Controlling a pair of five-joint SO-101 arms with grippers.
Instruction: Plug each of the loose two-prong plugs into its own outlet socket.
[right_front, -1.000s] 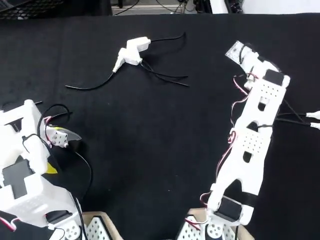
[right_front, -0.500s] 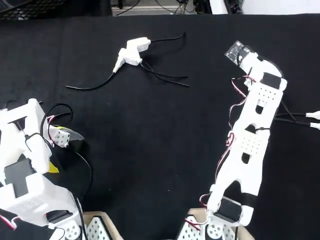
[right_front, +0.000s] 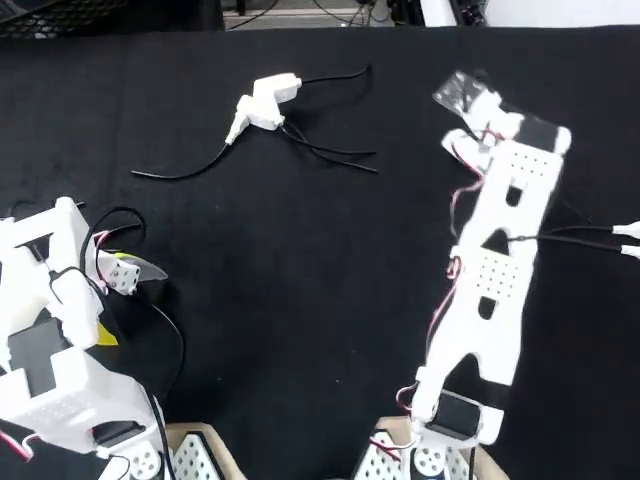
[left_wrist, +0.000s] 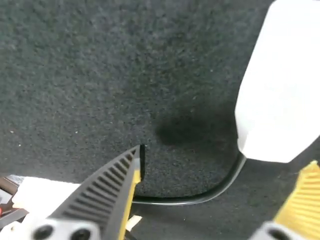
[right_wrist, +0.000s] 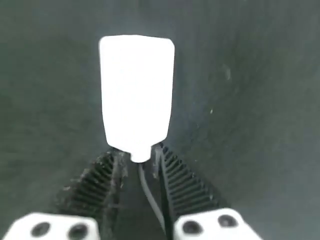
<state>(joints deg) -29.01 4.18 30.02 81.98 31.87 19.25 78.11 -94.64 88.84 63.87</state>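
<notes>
Right gripper (right_wrist: 137, 159): from the wrist camera I see its ribbed black fingers (right_wrist: 172, 175) closed on the narrow neck of a white rounded plastic plug body (right_wrist: 136, 87). The body projects forward beyond the fingertips. A thin black cord (right_wrist: 150, 200) runs back from the neck between the fingers. In the high view this gripper sits at the far right of the black cloth-covered worktop (right_front: 330, 260), at the end of the outstretched white right arm (right_front: 495, 270). I cannot tell whether the held body touches the cloth.

Left gripper (left_wrist: 225, 157): its fingers stand wide apart and grip nothing. One grey ribbed finger with a yellow edge (left_wrist: 107, 197) is close to the cloth. A second white plastic connector body (left_wrist: 280, 85) is just beside the gap, nearer the other finger. Its black cable (left_wrist: 200, 197) curves across the cloth between the fingers. I cannot confirm contact between this body and either finger.

Elsewhere I note two white plastic connector bodies lying joined (right_front: 262, 105) toward the far side of the worktop, well apart from both grippers, with loose black cords (right_front: 330, 152) trailing from them. Two small white connector ends (right_front: 628, 240) lie at the right edge.
</notes>
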